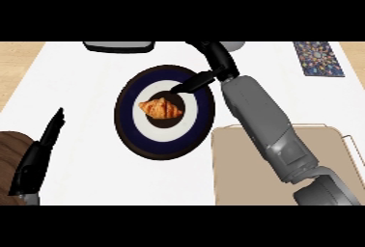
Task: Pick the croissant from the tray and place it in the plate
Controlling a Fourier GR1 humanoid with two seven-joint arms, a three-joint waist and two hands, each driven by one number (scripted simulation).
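The white tabletop [85,144] is the biggest thing here and carries all the rest. On its right side lies the beige tray [242,159], and nothing is seen on the part of it that shows. The grey right forearm crosses over the tray and goes up toward the plate [132,130], a round one with a dark rim, a blue ring and a white ring around a dark middle.

The right robot hand [214,67] is above the upper right rim of the plate. Its fingers point down-left toward the pastry, fairly straight, and they hold nothing; they look just apart from it. The left robot hand [39,154] rests at the left edge, fingers straight and pointing up.

The croissant [161,108] is the smallest thing and lies in the middle of the plate, so I judge that the placing is done. It is probably light, soft and flaky, easy to crush. A good place to hold it is across the thick middle, not the thin ends.
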